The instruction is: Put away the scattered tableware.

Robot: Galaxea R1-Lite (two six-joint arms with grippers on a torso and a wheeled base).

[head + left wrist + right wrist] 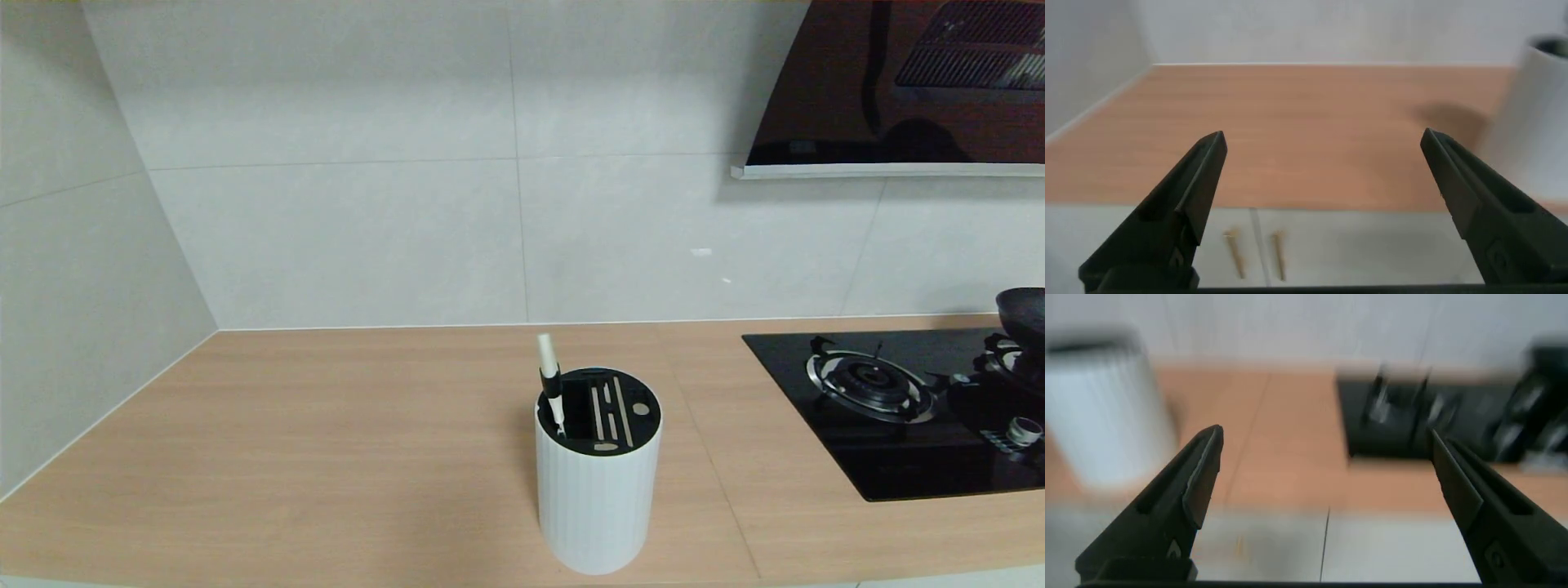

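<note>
Both jaws gape wide and hold nothing, hanging short of the utensil holder.
The white ribbed utensil holder (598,482) stands on the bench (326,441), left of the gas hob (890,425). A white-handled utensil (548,363) stands near upright in its left compartment. The holder lies ahead between the arms, seemingly nearer the right jaws. No print is legible.

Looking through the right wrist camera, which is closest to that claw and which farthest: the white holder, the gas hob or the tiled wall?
From the right gripper:
1. White holder, on the robot's left, near the counter's front edge.
2. Gas hob, on the right, slightly further back.
3. Tiled wall, behind both.
</note>
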